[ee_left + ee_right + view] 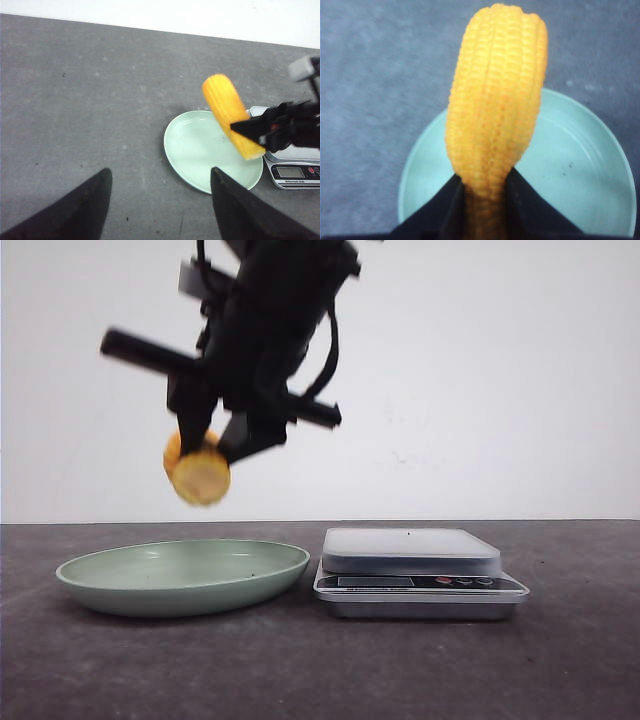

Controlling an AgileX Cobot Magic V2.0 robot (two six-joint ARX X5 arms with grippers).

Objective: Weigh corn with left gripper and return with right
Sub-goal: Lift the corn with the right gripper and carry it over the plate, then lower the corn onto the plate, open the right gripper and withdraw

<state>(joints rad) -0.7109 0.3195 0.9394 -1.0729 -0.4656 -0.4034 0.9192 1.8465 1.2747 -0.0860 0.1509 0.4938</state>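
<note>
The corn (199,473) hangs in the air above the pale green plate (150,585), clamped near one end between the fingers of the right pincer (485,192). The left pincer (160,205) is spread wide and empty over the grey counter (75,100). A scale (415,565) stands just beside the plate.

The right gripper (213,445) holds the corn (198,472) high over the plate (180,575), with clear air below it. The scale (415,570) stands just beside the plate, perhaps touching. The left gripper (160,200) hangs open, well apart over bare table (75,100).
</note>
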